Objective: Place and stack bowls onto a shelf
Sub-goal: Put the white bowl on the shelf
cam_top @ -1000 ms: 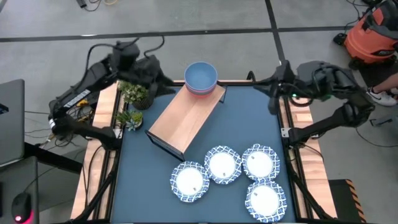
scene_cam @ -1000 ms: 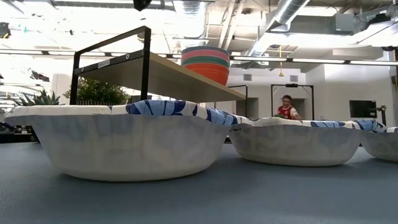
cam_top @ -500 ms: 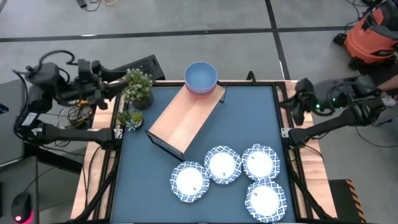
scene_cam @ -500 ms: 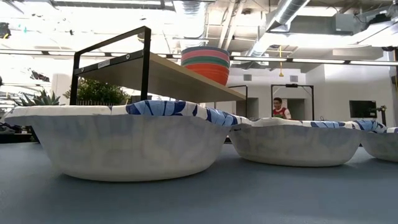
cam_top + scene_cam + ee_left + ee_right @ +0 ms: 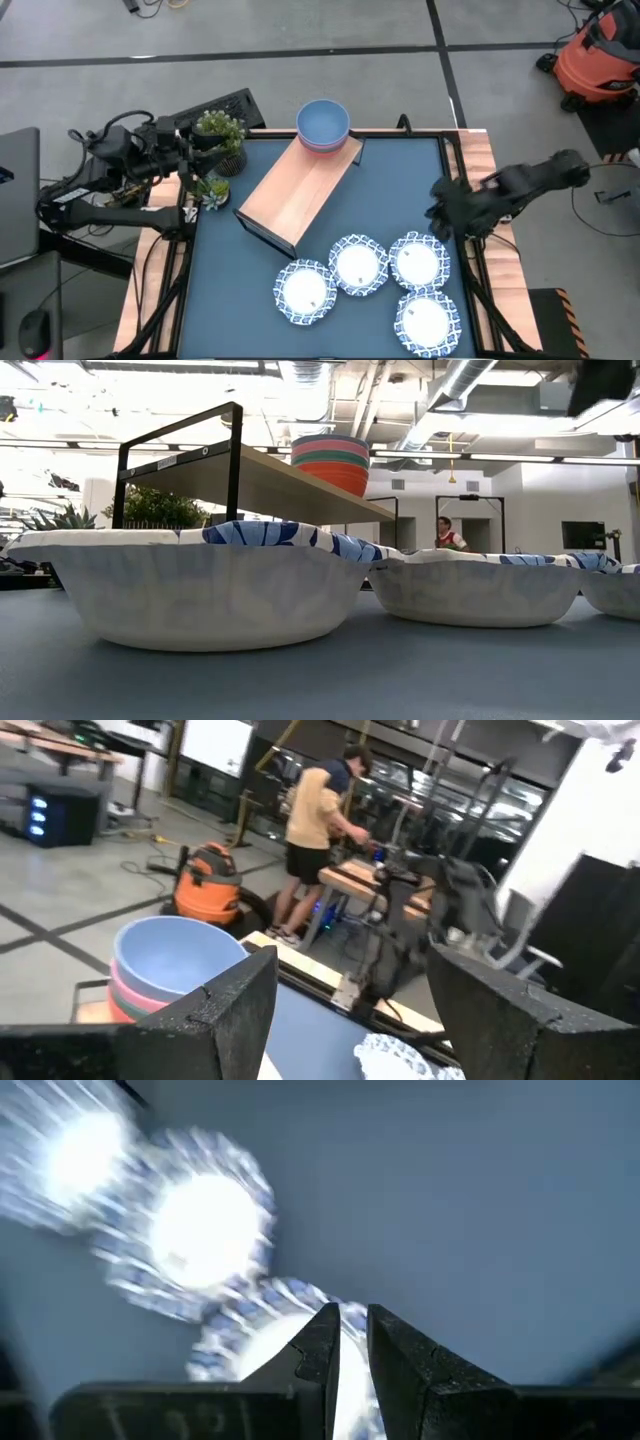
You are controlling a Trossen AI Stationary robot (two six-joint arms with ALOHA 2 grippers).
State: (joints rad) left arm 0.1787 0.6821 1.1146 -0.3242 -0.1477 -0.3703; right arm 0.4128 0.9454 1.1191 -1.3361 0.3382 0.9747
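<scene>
The small plain bowls (image 5: 323, 125) are already nested in one stack at the far end of the shelf (image 5: 296, 190), light blue on top, so by the look of it the step in hand is the first of the patterned ones. Four white bowls with blue rims (image 5: 359, 264) sit in a cluster on the near right of the dark blue bench (image 5: 400, 190), rims touching or close to it, all upright and mouth up. The right tool (image 5: 441, 216) hangs over the bench's right side, just far of the far-right bowl, with its fingers drawn narrow, only a slit between them, and holding nothing. It will likely need to open, drop onto a rim and pinch the edge. The left tool (image 5: 188, 163) waits off the bench's far-left corner beside the potted plants (image 5: 219, 140), fingers spread wide, empty. The shelf's long axis runs diagonally, from near-left up to far-right, leaving bare board on the near-left stretch for the next stack.
</scene>
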